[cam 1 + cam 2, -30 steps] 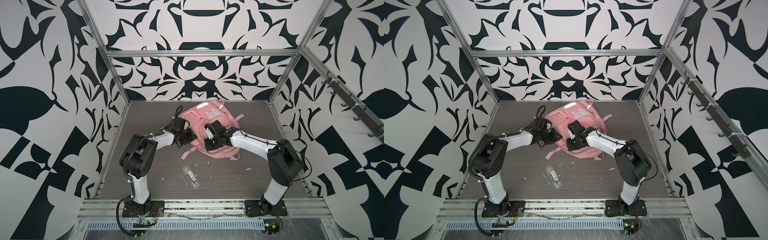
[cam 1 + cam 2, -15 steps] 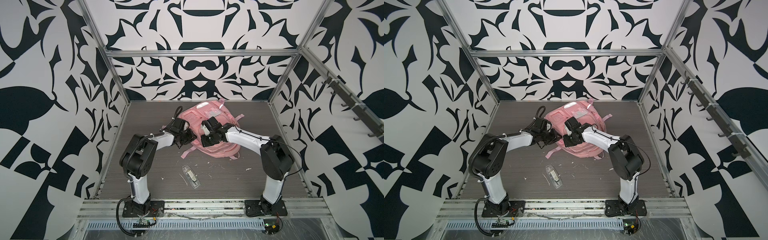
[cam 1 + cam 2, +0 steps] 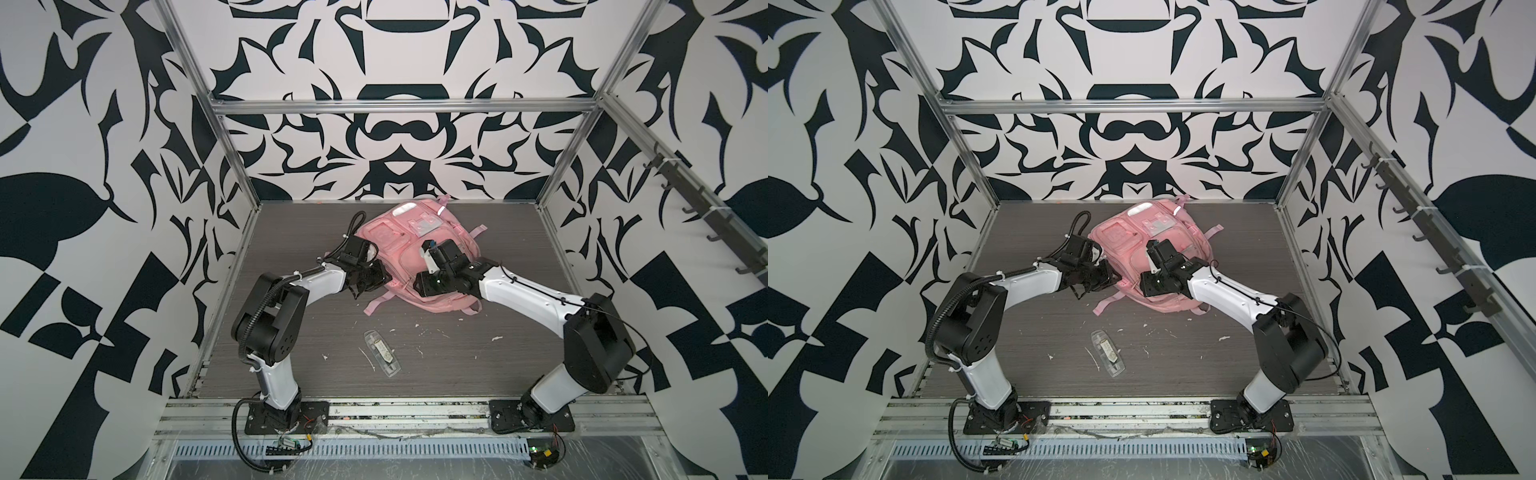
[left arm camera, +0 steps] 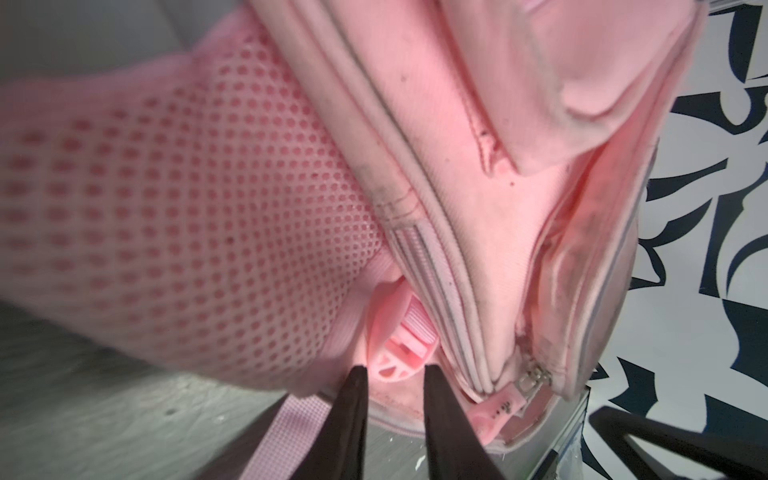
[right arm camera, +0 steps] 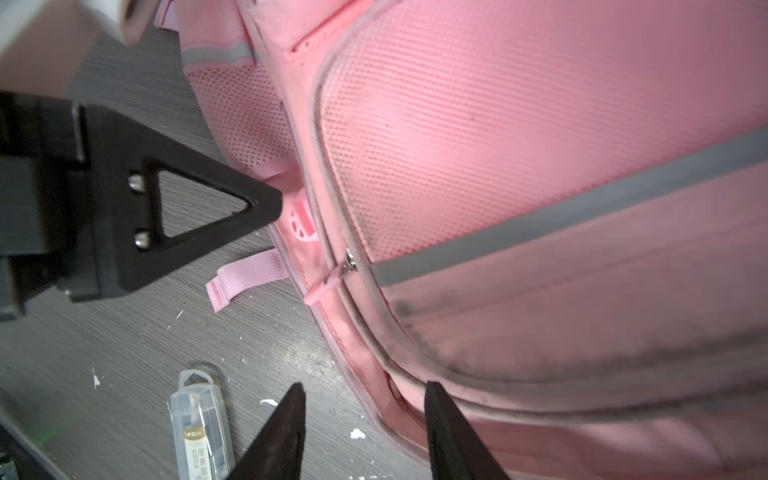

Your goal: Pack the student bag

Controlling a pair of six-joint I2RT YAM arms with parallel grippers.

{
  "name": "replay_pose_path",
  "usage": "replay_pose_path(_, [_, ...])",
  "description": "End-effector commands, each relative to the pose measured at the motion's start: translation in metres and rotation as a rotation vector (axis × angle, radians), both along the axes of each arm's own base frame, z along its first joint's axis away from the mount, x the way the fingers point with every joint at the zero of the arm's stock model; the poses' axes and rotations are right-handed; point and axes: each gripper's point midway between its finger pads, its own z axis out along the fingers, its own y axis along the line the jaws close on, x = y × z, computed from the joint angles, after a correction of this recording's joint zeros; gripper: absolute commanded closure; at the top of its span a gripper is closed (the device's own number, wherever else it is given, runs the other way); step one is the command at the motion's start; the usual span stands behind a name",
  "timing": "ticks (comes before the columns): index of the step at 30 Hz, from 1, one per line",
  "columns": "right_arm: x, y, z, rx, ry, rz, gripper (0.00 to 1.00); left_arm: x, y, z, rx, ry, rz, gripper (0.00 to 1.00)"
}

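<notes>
Pink bag (image 3: 397, 249) lies front-up at table (image 3: 332, 332) rear-centre. Its buckle (image 4: 399, 349) sits between narrow left gripper (image 4: 392, 374) tips; grip unclear. At bag's edge, right gripper (image 5: 365, 395) jaws stand apart, holding nothing. Clear case (image 3: 381, 353) lies apart, nearer front.

Noted, in both top views: the student bag (image 3: 409, 245) (image 3: 1142, 245) lies on the table (image 3: 311, 232), centre, toward the rear. My left gripper (image 4: 393, 368) sits at the bag's left front edge, with the buckle (image 4: 401, 332) between its tips (touching both, as far as I see). My right gripper (image 5: 361, 388) hangs over the front edge, to its right. The strap end (image 5: 245, 278) lies in front of my left gripper. The case (image 3: 381, 359) lies further forward, well apart.
</notes>
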Motion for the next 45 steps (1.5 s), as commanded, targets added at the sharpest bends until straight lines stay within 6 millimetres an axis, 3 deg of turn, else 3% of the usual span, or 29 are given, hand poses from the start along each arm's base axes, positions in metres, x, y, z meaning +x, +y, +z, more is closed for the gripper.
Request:
replay_pose_path(1, [0.007, -0.024, -0.003, -0.037, -0.025, -0.058, 0.49, -0.002, 0.016, -0.006, 0.041, 0.013, 0.014, 0.73])
replay_pose_path(6, [0.020, -0.044, -0.018, -0.020, 0.020, -0.119, 0.49, -0.002, 0.019, -0.018, 0.056, 0.034, 0.015, 0.73])
replay_pose_path(13, [0.043, -0.045, -0.036, -0.003, 0.051, -0.138, 0.49, -0.014, 0.025, -0.033, 0.066, 0.063, 0.011, 0.73])
replay_pose_path(21, [0.060, -0.050, -0.035, -0.003, 0.027, -0.152, 0.49, -0.038, 0.041, -0.019, 0.102, 0.034, -0.003, 0.71])
replay_pose_path(27, [0.034, -0.050, -0.025, 0.064, 0.030, -0.135, 0.48, -0.060, 0.054, 0.004, 0.120, 0.011, -0.019, 0.57])
replay_pose_path(34, [-0.002, -0.038, 0.012, 0.145, -0.006, -0.071, 0.46, -0.084, 0.063, 0.023, 0.111, 0.005, -0.028, 0.43])
replay_pose_path(38, [-0.023, -0.013, 0.024, 0.208, 0.017, 0.019, 0.46, -0.102, 0.068, 0.023, 0.120, 0.023, -0.033, 0.40])
replay_pose_path(45, [-0.059, 0.040, 0.009, 0.212, 0.084, 0.171, 0.45, -0.141, 0.071, 0.018, 0.132, 0.063, -0.040, 0.39])
